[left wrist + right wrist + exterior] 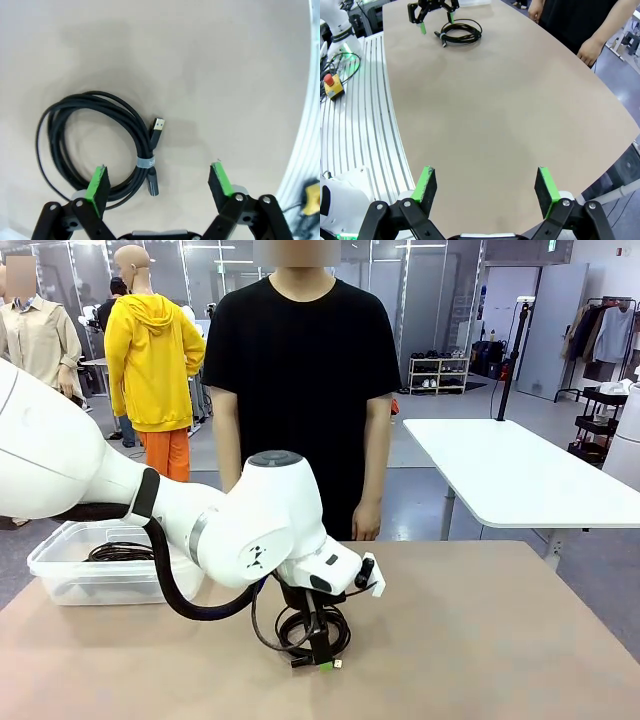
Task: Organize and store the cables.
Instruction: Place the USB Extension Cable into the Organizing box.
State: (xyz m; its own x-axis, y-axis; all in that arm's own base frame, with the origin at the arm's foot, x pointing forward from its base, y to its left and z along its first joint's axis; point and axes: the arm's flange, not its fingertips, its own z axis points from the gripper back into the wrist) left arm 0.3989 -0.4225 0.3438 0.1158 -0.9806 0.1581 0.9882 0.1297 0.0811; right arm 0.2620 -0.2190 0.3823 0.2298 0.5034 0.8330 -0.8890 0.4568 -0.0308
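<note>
One of the cables, a thin black coil [344,628] bound by a grey band [146,163], lies flat on the tan table [480,640] near the front middle. Its USB plug [158,124] points away from the coil. My left gripper [318,656] hangs open just above it, one green pad [98,184] over the coil's edge and the other pad [220,179] over bare table. Another coiled cable [120,552] rests in the clear plastic bin [60,580] at the left. My right gripper [485,185] stands open over bare table, far from the coil [461,31] and from my left gripper [436,20].
A person in a black shirt [300,370] stands at the far edge, hands [590,50] hanging down. A yellow stop button [332,86] sits on the slatted base beside the table. A white table [520,475] stands behind on the right.
</note>
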